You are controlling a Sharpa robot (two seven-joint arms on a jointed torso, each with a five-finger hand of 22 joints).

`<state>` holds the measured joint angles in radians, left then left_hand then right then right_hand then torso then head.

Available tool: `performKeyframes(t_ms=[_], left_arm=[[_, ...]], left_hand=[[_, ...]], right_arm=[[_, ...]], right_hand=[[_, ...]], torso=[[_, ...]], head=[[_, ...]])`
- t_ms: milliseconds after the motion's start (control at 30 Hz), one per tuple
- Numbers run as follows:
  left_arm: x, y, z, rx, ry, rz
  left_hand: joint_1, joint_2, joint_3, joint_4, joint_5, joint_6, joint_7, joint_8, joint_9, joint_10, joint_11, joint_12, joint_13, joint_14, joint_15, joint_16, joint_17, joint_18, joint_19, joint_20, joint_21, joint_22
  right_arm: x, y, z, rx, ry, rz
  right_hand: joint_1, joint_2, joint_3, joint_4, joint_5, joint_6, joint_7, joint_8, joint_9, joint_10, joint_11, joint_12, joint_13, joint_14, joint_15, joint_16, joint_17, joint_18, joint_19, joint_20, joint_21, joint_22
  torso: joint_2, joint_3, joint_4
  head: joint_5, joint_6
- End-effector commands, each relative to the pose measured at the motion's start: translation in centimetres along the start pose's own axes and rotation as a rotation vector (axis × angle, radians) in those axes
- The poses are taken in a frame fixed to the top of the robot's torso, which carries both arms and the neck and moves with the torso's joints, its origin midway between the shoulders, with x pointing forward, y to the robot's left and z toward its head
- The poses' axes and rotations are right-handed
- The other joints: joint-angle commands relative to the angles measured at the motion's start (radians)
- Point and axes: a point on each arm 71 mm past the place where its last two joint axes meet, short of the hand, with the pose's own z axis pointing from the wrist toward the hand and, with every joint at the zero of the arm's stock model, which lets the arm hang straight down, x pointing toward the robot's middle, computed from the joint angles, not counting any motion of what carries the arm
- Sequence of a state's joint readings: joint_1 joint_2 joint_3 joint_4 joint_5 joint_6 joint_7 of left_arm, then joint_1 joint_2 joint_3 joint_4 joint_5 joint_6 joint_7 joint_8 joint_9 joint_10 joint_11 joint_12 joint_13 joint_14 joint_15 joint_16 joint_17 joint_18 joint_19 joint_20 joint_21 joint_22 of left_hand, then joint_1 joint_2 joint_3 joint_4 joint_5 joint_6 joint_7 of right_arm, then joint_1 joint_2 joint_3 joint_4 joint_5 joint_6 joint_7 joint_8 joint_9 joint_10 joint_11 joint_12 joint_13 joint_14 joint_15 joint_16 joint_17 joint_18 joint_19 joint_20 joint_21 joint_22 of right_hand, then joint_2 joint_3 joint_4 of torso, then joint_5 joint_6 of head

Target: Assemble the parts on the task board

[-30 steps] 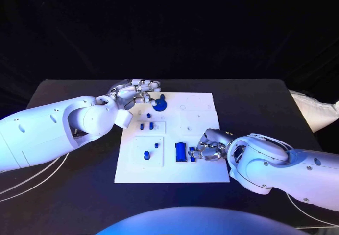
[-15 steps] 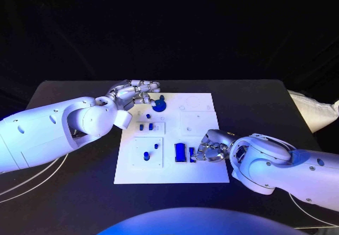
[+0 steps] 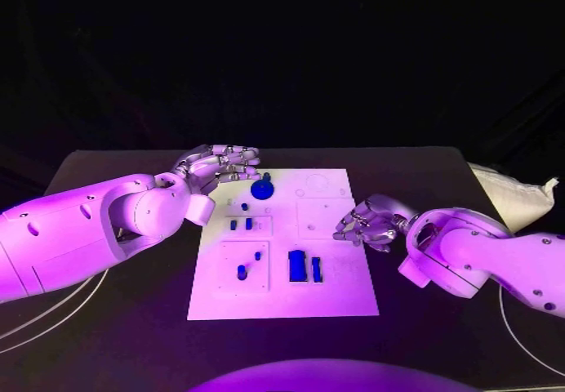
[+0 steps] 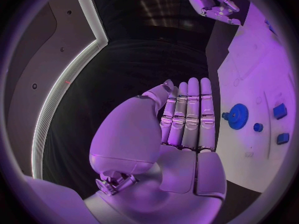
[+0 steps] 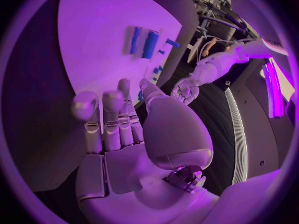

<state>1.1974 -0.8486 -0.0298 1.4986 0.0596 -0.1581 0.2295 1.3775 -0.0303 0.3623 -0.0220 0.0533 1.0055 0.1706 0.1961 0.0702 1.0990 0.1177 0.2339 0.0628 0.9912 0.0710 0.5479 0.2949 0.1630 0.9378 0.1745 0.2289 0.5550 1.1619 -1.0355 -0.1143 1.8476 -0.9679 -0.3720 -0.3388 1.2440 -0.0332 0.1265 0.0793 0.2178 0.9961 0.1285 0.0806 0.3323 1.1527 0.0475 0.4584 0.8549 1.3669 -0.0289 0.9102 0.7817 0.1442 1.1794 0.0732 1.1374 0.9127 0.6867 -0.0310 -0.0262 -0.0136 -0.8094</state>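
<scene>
The white task board [image 3: 341, 282] lies in the middle of the black table. A blue gear [image 3: 263, 189] sits near its far left corner, also seen in the left wrist view as the gear [image 4: 236, 116]. A wide blue block [image 3: 298, 265] and a thin blue block [image 3: 317, 265] stand side by side on the near half; the right wrist view shows the same blocks [image 5: 149, 44]. Small blue pegs [image 3: 242, 272] stand in the left plates. My left hand [image 3: 224, 165] hovers at the board's far left corner, fingers straight and empty. My right hand [image 3: 367, 222] is at the board's right edge, holding nothing.
Black table [image 3: 117, 327] surrounds the board on all sides. A pale bag [image 3: 512, 192] lies at the table's right edge. White cables [image 3: 47, 306] run beside my left arm.
My right hand has left the thin blue block beside the wide one and moved back along the board's right edge. The left hand has barely moved.
</scene>
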Motion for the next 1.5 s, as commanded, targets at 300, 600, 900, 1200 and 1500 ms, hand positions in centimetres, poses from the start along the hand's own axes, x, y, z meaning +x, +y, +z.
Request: performKeyframes(t_ms=[300,600,900,1200,1500], left_arm=[[-1.9,1.5,0.4,0.049,-0.149,-0.001],[-3.0,2.8,1.4,0.091,-0.261,-0.001],[-3.5,3.6,2.2,0.059,-0.272,0.010],[-2.1,4.0,1.4,0.089,-0.320,0.053],[0.8,4.4,-0.4,0.158,-0.405,0.140]], left_hand=[[-0.014,-0.031,0.036,0.012,-0.004,-0.028,0.020,-0.066,-0.004,-0.019,0.041,-0.150,-0.001,-0.063,0.077,-0.302,-0.135,0.019,-0.227,0.095,-0.169,-0.188],[-0.051,-0.051,-0.027,0.035,-0.005,-0.058,0.002,-0.109,-0.006,-0.084,0.071,-0.175,-0.002,-0.104,0.100,-0.399,-0.187,0.019,-0.269,0.114,-0.167,-0.251],[-0.446,0.030,-0.152,0.022,-0.053,-0.348,-0.050,-0.196,-0.070,-0.415,0.016,-0.234,-0.063,-0.383,0.053,-0.468,-0.295,-0.041,-0.518,0.028,-0.229,-0.377],[-0.734,0.030,-0.219,0.022,-0.053,-0.552,-0.086,-0.196,-0.070,-0.628,-0.024,-0.234,-0.063,-0.572,0.015,-0.548,-0.295,-0.065,-0.650,-0.034,-0.229,-0.432],[-0.931,0.030,-0.263,0.022,-0.053,-0.691,-0.171,-0.196,-0.070,-0.772,-0.118,-0.234,-0.063,-0.701,-0.071,-0.548,-0.295,-0.086,-0.738,-0.077,-0.229,-0.470]], right_arm=[[-6.5,-0.4,3.6,-0.250,-0.124,0.606],[-9.6,-0.7,8.0,-0.345,-0.222,0.673],[-9.5,-1.4,9.7,-0.294,-0.264,0.653],[-7.2,-0.6,9.1,-0.300,-0.320,0.707],[-3.0,0.8,7.2,-0.280,-0.424,0.795]], right_hand=[[0.099,-0.004,0.124,-0.034,-0.058,-0.073,0.076,-0.018,-0.098,-0.081,0.091,-0.382,-0.472,-0.274,0.112,-0.648,-0.421,0.035,-0.255,0.098,-0.622,-0.513],[0.095,0.000,0.071,-0.077,-0.083,-0.089,0.062,-0.018,-0.192,-0.143,0.126,-0.395,-0.703,-0.357,0.179,-0.847,-0.624,0.040,-0.292,0.181,-0.906,-0.715],[-0.310,0.033,-0.018,-0.079,-0.122,-0.360,0.008,-0.081,-0.332,-0.444,0.075,-0.458,-0.855,-0.648,0.133,-0.910,-0.782,-0.020,-0.538,0.109,-1.037,-0.824],[-0.598,0.033,-0.052,-0.079,-0.218,-0.556,-0.033,-0.081,-0.332,-0.663,0.037,-0.458,-0.855,-0.869,0.101,-0.910,-0.782,-0.047,-0.735,0.053,-1.137,-0.913],[-0.796,0.033,-0.126,-0.079,-0.218,-0.691,-0.128,-0.081,-0.332,-0.813,-0.048,-0.458,-0.855,-1.022,0.029,-0.910,-0.782,-0.069,-0.872,0.014,-1.137,-0.913]], torso=[[-0.077,-0.0081,-0.0040],[-0.109,-0.0003,-0.0064],[-0.109,0.0035,-0.0052],[-0.142,0.0306,0.0257],[-0.143,0.0310,0.0262]], head=[[-0.019,0.082],[-0.024,0.163],[-0.022,0.182],[0.013,0.209],[0.014,0.209]])
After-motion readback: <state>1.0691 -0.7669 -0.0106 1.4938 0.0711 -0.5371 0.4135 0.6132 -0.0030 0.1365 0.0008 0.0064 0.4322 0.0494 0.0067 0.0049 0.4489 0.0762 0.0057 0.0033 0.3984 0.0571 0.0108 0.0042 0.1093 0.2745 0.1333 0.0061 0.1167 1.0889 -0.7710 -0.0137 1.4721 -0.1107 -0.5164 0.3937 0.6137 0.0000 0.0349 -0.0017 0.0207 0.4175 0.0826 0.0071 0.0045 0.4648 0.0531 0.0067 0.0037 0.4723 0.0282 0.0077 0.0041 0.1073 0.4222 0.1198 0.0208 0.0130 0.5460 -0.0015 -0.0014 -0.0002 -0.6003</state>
